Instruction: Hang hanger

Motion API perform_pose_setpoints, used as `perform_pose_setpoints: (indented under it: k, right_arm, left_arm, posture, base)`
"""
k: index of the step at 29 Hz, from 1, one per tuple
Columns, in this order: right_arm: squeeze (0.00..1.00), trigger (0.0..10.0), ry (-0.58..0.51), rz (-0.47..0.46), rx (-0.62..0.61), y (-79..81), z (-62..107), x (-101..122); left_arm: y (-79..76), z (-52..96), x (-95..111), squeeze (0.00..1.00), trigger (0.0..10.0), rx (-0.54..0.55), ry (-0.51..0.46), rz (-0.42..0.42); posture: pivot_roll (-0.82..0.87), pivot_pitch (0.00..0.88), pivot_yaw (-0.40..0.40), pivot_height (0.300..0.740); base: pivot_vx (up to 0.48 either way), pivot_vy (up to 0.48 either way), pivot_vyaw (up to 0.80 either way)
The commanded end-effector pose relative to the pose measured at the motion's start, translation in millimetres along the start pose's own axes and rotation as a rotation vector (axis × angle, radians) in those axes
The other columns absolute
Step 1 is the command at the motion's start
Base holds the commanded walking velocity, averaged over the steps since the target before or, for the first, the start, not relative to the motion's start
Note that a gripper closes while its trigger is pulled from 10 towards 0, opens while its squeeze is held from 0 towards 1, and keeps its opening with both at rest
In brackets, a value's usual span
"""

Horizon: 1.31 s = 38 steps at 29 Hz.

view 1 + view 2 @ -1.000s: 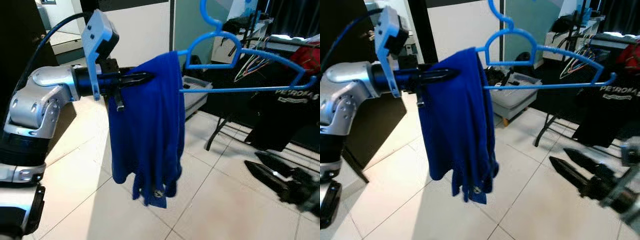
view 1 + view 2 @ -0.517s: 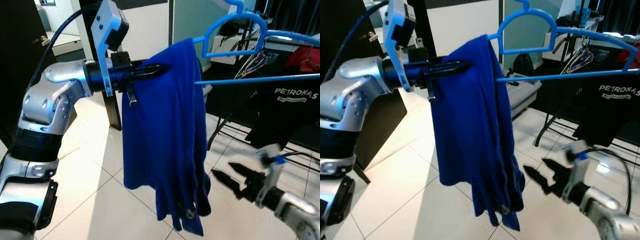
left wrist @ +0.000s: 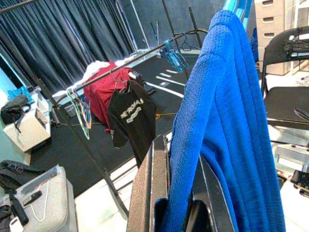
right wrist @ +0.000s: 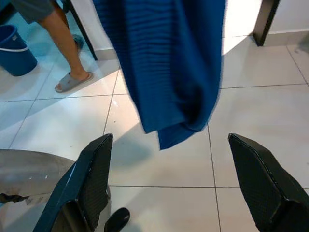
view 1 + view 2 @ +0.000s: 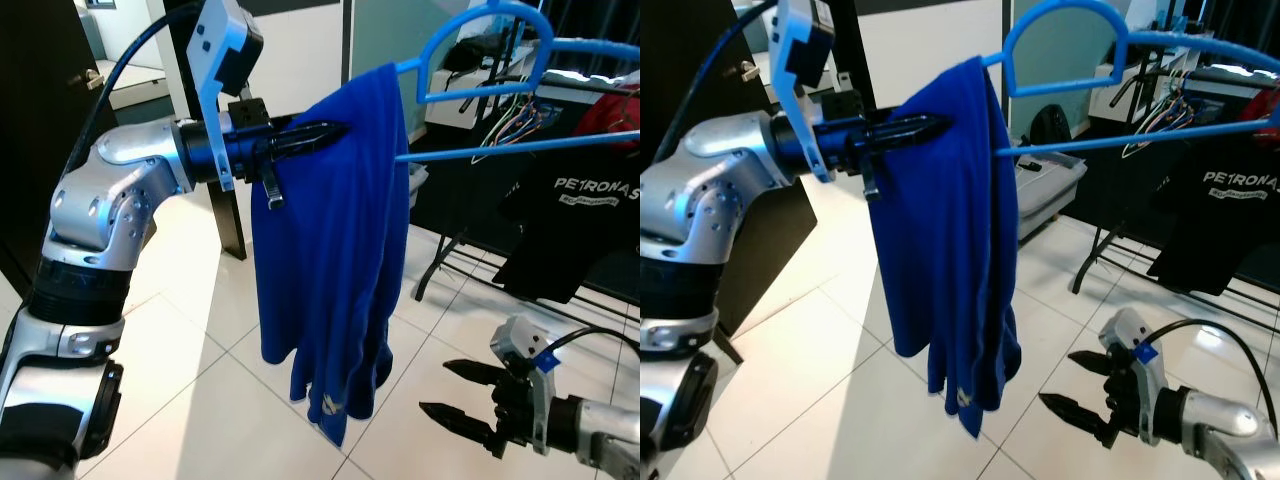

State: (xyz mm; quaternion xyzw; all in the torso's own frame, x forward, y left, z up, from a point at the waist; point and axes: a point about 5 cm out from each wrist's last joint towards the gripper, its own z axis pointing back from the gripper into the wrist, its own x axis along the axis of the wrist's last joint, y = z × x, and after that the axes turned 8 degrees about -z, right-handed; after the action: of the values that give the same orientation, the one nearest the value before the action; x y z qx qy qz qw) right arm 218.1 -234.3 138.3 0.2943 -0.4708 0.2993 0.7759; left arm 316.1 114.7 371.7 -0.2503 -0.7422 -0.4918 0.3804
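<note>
In the left eye view, the left gripper [image 5: 325, 131] is raised at chest height, its black fingers pressed together on the shoulder of a blue garment [image 5: 335, 250]; the garment hangs straight down from the gripper, draped over one end of a blue hanger [image 5: 500, 75]; the hanger runs from the gripper out to the robot's right, its hook rising past the top edge; beyond the hanger, farther from the gripper, stands a clothes rack [image 5: 560, 85] with a black t-shirt [image 5: 575, 215] hanging on it; low at the robot's right side the right gripper [image 5: 465, 395] hovers over the tiled floor [image 5: 200, 400], its two fingers spread apart and holding nothing, to the right of the garment's hem and about level with it.

In the right eye view, the same layout shows; a grey case [image 5: 1045, 195] sits on the floor behind the garment, beyond the left gripper.

In the left wrist view, the left gripper's fingers [image 3: 149, 193] pinch the blue cloth, which rises just past the fingertips; well beyond them stand the rack, the black t-shirt and a red garment [image 3: 104, 87] against dark curtains [image 3: 63, 43].

In the right wrist view, the right gripper's fingers [image 4: 94, 174] stand wide apart; the garment's lower end hangs ahead of and between them, not touching either; past the left finger a person's leg [image 4: 60, 41] in a sandal stands on the floor beside a blue bucket [image 4: 17, 50].
</note>
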Motion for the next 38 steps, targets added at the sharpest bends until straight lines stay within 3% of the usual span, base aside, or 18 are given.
perform_pose_setpoints:
  k: [1,5,8,15,21,29,30,31,38]
  right_arm:
    - [0.00,10.0,0.016,0.020,0.064,7.4,-10.4,2]
    - [0.00,10.0,0.030,0.047,0.068,6.5,-19.0,1]
    - [0.00,10.0,0.062,0.074,0.005,-2.8,-25.9,-2]
    - [0.00,10.0,0.057,0.064,-0.021,-8.1,-33.0,-2]
    - [0.00,10.0,0.036,0.062,-0.034,-14.5,-50.5,2]
    - [0.00,10.0,0.010,0.067,-0.039,-17.3,-54.6,6]
    - [0.00,3.2,0.000,0.067,-0.042,-18.8,-54.8,8]
    - [0.00,0.0,-0.005,0.072,-0.049,-20.6,-54.4,9]
    - [0.00,0.0,-0.008,0.098,-0.093,-28.2,-55.3,11]
  left_arm:
    - [1.2,-0.5,9,0.00,0.0,0.012,-0.039,-0.012]
    - [1.9,-0.2,10,0.00,0.0,0.019,-0.041,-0.011]
    - [3.0,0.8,11,0.00,0.0,0.025,-0.040,-0.011]
    - [4.0,2.5,12,0.00,0.0,0.031,-0.042,-0.008]
    - [5.3,0.6,16,0.00,0.0,0.032,-0.048,-0.009]
    - [5.2,-0.1,18,0.00,0.0,0.032,-0.052,-0.011]
    - [5.1,-0.2,18,0.00,0.0,0.032,-0.053,-0.011]
    - [4.8,-0.4,19,0.00,0.0,0.031,-0.055,-0.012]
    - [3.3,-1.2,21,0.00,0.0,0.028,-0.066,-0.013]
  posture:
    - [-0.06,0.000,0.037,0.740]
    - [-0.05,0.000,0.037,0.740]
    - [-0.05,0.000,0.037,0.740]
    - [-0.04,0.000,0.036,0.740]
    - [-0.03,0.000,0.027,0.740]
    - [-0.02,0.000,0.023,0.740]
    - [-0.03,0.000,0.023,0.740]
    - [-0.03,0.000,0.023,0.740]
    - [-0.03,0.000,0.021,0.740]
  base:
    - [0.000,0.000,0.00]
    - [0.000,0.000,0.00]
    - [0.000,0.000,0.00]
    - [0.000,0.000,0.00]
    - [0.000,0.000,0.00]
    - [0.000,0.000,0.00]
    - [0.000,0.000,0.00]
    - [0.000,0.000,0.00]
    - [0.000,0.000,0.00]
